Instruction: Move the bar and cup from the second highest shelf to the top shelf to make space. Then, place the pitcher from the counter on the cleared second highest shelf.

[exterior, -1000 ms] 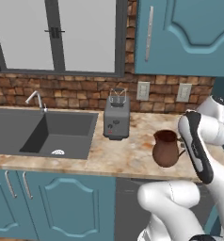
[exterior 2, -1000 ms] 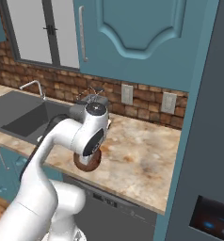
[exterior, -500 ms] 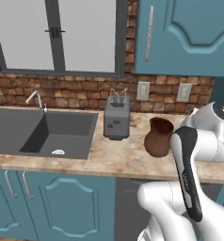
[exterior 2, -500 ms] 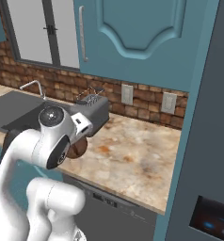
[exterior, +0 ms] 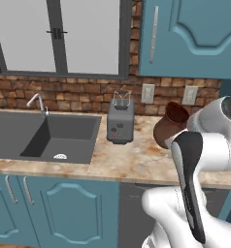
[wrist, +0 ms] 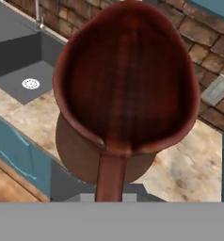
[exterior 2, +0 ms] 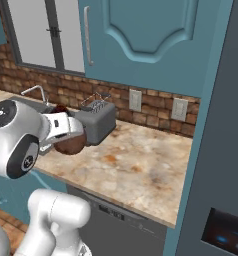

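Pitcher lifted off the counter, tilted, in transit.

The pitcher (exterior: 169,128) is airborne above the counter (exterior: 122,162), mouth tipped toward the camera side; a second ago it stood upright on the stone near the toaster (exterior: 120,124). Since then the arm has swung it up and leftward. Gripper (wrist: 111,181) is pinching the pitcher by its loop handle, jaws pressed close on it. Sink (exterior: 44,137) lies well apart to the left. Judgement: the pickup is done; the carry to the cleared second highest shelf remains, and the tilt wants watching.
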Controlling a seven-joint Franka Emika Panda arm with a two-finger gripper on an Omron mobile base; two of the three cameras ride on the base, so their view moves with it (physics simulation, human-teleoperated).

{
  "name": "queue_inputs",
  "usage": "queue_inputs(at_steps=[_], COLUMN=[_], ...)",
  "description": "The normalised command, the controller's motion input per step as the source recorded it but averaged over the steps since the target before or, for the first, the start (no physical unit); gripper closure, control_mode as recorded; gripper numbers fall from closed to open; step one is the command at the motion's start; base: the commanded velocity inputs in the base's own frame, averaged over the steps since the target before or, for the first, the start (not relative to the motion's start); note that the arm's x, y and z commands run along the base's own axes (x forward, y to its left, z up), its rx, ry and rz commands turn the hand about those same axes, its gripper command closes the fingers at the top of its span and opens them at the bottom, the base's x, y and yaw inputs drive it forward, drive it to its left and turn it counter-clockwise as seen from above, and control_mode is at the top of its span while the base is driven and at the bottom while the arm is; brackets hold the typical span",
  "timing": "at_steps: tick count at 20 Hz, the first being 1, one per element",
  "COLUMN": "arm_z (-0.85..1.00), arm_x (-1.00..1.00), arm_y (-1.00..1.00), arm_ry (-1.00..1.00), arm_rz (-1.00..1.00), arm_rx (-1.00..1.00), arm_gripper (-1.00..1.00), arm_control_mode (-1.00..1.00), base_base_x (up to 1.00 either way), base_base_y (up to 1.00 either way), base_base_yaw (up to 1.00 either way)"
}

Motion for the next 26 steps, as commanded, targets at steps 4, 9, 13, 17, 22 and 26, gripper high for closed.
queue_inputs(at_steps=[4,9,13,17,22,26], arm_z=[0.75,0.69,0.58,0.11,0.0,0.0], arm_x=[-0.76,-0.62,-0.28,0.0,0.0,0.0], arm_y=[0.0,-0.02,-0.05,-0.05,-0.02,0.0], arm_ry=[0.0,0.0,0.0,0.0,0.0,0.0], arm_rz=[-0.29,-0.2,-0.09,-0.01,0.0,0.0], arm_rx=[0.25,0.25,0.21,0.04,0.0,0.0], arm_gripper=[1.0,1.0,1.0,1.0,1.0,1.0], arm_control_mode=[-1.0,-1.0,-1.0,-1.0,-1.0,-1.0], base_base_x=[0.0,0.0,0.0,0.0,0.0,0.0], base_base_y=[0.0,0.0,0.0,0.0,0.0,0.0], base_base_yaw=[0.0,0.0,0.0,0.0,0.0,0.0])
